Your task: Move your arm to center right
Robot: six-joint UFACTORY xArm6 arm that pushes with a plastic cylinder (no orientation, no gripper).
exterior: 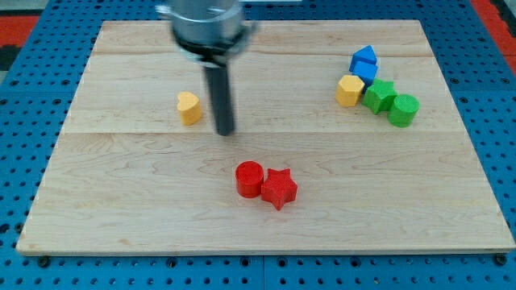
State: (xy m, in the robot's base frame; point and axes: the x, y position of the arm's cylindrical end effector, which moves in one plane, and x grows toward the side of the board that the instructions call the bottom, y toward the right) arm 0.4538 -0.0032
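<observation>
My tip (225, 131) rests on the wooden board (121, 201) a little left of the middle, at the end of the dark rod. A yellow heart-shaped block (189, 107) lies just to the tip's left. A red cylinder (249, 179) and a red star (278, 188) touch each other below the tip. At the view's upper right is a cluster: two blue blocks (364, 63), a yellow hexagonal block (350, 90), a green star (379, 96) and a green cylinder (403, 109).
The board lies on a blue perforated table (24, 97). The arm's grey round body (206, 24) hangs over the board's top edge, above the rod.
</observation>
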